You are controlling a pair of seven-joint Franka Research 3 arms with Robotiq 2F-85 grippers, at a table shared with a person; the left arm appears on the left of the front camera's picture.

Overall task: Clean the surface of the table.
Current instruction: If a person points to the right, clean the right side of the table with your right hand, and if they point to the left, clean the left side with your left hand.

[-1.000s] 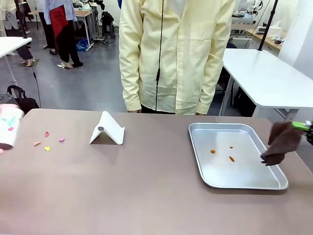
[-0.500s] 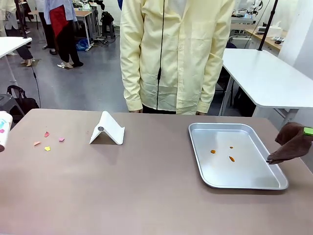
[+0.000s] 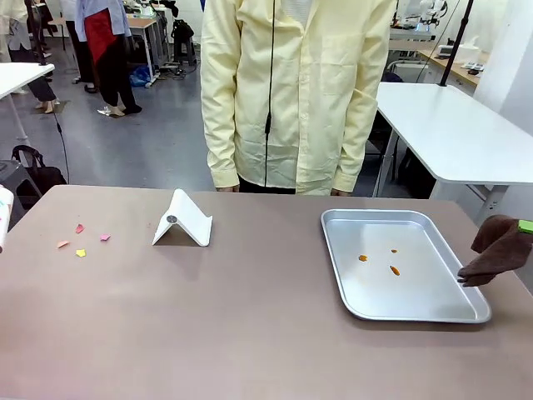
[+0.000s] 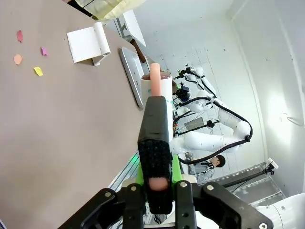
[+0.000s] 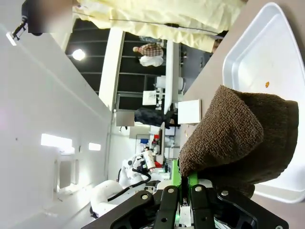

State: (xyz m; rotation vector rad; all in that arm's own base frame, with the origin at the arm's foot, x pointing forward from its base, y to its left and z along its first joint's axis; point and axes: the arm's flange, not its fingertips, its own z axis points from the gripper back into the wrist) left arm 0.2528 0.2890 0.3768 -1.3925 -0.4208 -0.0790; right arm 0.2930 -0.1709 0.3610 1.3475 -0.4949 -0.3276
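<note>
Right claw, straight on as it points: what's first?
Probably nothing near: past its own brown cloth, the right claw aims low over the tray, roughly toward the white stand. Height unclear.

I read the table (image 3: 250, 342) top as smooth, matte. The tray (image 3: 416, 312) at 3 o'clock: bare metal, satin sheen. The cloth (image 3: 500, 250) past it: rough brown terry. The stand (image 3: 185, 221) at 10 o'clock: smooth, white, plastic-looking. The lint roller: matte white.

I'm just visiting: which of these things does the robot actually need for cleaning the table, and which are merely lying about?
For the job: the table; the brown cloth in the right gripper; the paper scraps to clear; the white lint roller in the left gripper.
Lying about: the white folded stand; the metal tray with orange bits.
</note>
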